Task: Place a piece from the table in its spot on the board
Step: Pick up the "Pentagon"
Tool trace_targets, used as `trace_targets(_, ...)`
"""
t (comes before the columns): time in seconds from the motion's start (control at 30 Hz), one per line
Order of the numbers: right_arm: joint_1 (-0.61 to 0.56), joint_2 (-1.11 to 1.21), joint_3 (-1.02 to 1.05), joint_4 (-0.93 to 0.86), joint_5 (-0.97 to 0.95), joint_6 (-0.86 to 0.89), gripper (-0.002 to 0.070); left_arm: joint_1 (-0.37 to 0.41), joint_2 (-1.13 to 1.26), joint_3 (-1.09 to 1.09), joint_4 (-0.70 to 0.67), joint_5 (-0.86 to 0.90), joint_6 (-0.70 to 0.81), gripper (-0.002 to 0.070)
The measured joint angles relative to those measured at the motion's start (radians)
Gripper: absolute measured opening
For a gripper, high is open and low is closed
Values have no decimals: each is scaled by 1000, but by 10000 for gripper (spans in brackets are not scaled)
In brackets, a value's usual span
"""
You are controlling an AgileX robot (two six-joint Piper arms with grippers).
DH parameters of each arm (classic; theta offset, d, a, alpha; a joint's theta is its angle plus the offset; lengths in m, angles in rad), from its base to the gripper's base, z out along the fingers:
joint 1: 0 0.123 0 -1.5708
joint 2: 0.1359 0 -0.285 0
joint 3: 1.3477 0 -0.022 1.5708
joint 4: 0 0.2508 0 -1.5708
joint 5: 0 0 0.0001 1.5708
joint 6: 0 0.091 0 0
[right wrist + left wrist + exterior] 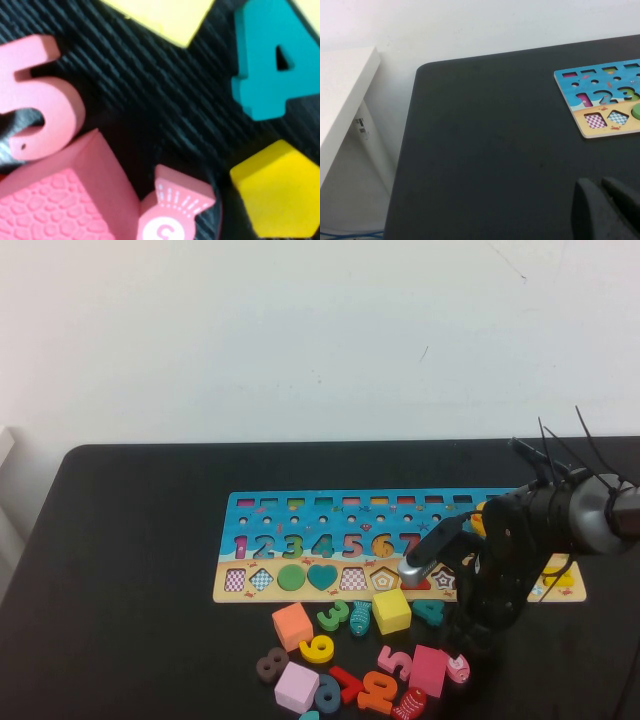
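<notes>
The number-and-shape board [232,502] lies across the middle of the black table; its left end shows in the left wrist view [600,131]. My right gripper [468,638] hangs low over the loose pieces in front of the board's right half. Its wrist view shows a yellow pentagon [280,192] very close, beside a pink fish [172,215], a pink cube [55,200], a pink 5 [45,100] and a teal 4 [280,65]. The pentagon is hidden under the arm in the high view. My left gripper [596,181] is shut and empty, held out of the high view, in front of the area it shows.
More loose pieces lie in front of the board: a yellow cube [391,610], an orange cube [292,625], a lilac cube [297,686], a yellow 6 [318,648], a green 3 [334,615], a brown 8 [271,664]. A white shelf [340,95] stands beyond the table's left edge.
</notes>
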Motion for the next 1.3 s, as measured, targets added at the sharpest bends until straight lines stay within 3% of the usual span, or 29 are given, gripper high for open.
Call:
trace_targets(0.63,0,-96,0,-35,68,-4,349,0,0,0,0,0,0,-1)
trace_targets(1.0,0,-168,2,-45,86,-125,349,0,0,0,0,0,0,-2)
trace_targets(1.3,11,-168,-1,0,-45,-161,349,0,0,0,0,0,0,-2)
